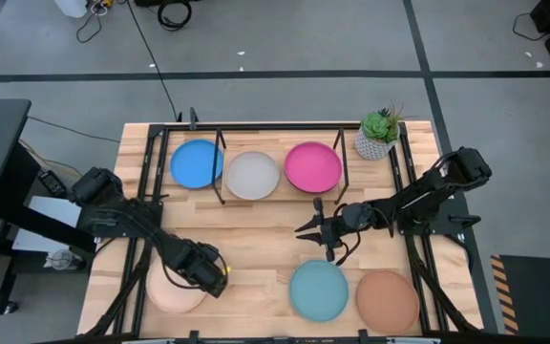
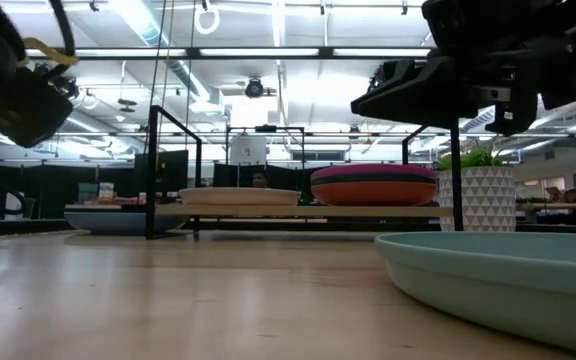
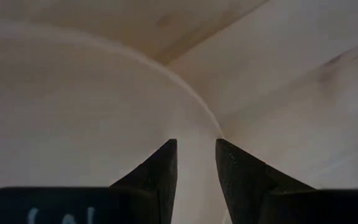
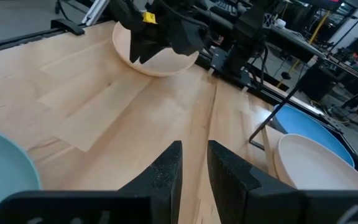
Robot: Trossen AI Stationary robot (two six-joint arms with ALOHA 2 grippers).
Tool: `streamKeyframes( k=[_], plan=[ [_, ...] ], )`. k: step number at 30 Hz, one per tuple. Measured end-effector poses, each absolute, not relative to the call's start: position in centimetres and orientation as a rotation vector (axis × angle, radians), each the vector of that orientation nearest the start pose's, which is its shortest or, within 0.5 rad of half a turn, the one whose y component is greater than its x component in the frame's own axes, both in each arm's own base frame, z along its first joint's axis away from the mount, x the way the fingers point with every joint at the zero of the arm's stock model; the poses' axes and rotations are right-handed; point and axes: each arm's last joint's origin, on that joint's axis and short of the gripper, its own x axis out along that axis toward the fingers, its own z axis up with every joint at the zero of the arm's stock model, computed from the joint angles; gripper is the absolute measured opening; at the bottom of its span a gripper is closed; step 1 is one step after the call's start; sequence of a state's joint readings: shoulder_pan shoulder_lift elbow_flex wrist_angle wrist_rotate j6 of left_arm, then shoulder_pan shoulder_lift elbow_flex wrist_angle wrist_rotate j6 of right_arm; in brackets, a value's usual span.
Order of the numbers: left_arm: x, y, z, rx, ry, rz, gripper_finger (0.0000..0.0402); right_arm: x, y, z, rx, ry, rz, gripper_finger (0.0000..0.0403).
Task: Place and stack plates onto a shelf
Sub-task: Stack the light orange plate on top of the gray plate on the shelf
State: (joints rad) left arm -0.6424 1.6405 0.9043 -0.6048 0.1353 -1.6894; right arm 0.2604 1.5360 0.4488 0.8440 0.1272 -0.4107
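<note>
We find the left tool (image 1: 220, 277) at the cream plate (image 1: 172, 291) rim, not yet grasping it; the right tool (image 1: 306, 229) hangs parted, empty, above the counter (image 1: 256, 239).

Count: eight round shallow matte plates.
- Six seen from above: blue plate (image 1: 196, 163), grey plate (image 1: 253, 175), magenta plate (image 1: 313, 166), cream plate (image 1: 165, 291), light teal plate (image 1: 318, 290), terracotta brown plate (image 1: 387, 300).
- Two more under the magenta one, seen from table height: orange plate (image 2: 373, 186), dark teal plate (image 2: 373, 197).

One light-wood shelf on black legs (image 1: 283, 191). One potted green plant in a white pot (image 1: 378, 134).
</note>
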Motion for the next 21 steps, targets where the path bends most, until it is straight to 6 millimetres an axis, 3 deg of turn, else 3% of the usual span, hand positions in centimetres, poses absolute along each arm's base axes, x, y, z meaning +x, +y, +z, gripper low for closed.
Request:
streamKeyframes(
  k=[11, 17, 21],
  plan=[
    [23.0, -16.4, 15.4, -1.027, 1.459, 0.552, 0.0116, 26.3, 6.6, 15.5, -0.441, 0.215, 0.180, 0.0081],
    [24.3, -16.7, 17.3, -1.021, 1.412, 0.514, 0.0116, 26.3, 6.6, 15.5, -0.441, 0.215, 0.180, 0.0081],
    [24.6, -16.4, 17.4, -1.012, 1.383, 0.536, 0.0116, 26.3, 6.6, 15.5, -0.441, 0.214, 0.180, 0.0081]
  ],
)
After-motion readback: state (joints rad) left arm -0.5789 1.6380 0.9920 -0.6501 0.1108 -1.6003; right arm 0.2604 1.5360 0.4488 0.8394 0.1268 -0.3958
